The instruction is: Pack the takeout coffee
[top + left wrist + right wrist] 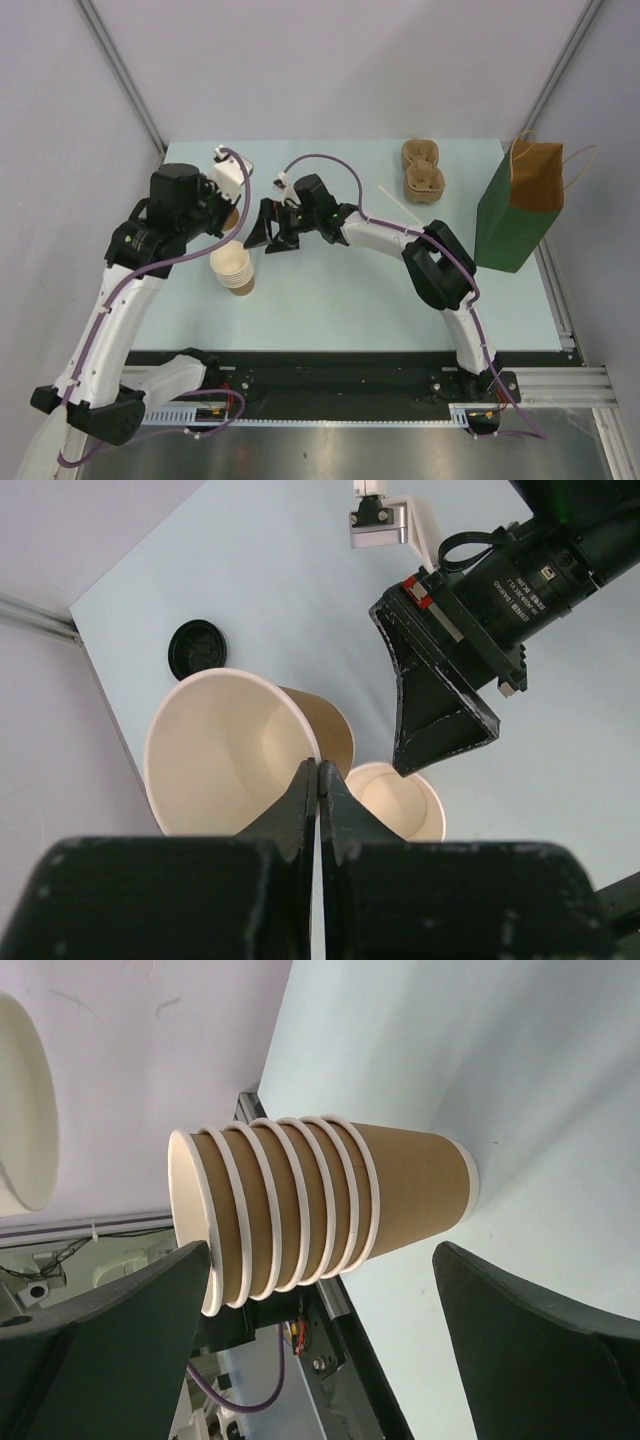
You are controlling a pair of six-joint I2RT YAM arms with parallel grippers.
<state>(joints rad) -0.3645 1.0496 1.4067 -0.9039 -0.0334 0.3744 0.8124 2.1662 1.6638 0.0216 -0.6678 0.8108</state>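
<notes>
The takeout coffee's cup (250, 745), a brown kraft cup with a pale inside, has no lid on it. My left gripper (317, 766) is shut on its rim, one finger inside and one outside. In the top view the cup (232, 218) is mostly hidden under that gripper (228, 208). A round black lid (197, 648) lies flat on the table beyond the cup. My right gripper (270, 238) is open just right of the left one, holding nothing. In its wrist view the right gripper (322, 1260) frames the stack of lidless cups (400, 1188) without touching it.
The cup stack (233, 268) stands at the front left, also seen below the held cup (400, 798). A green paper bag (518, 210) stands open at the right edge. A two-cup pulp carrier and a white stick (400, 206) lie at the back.
</notes>
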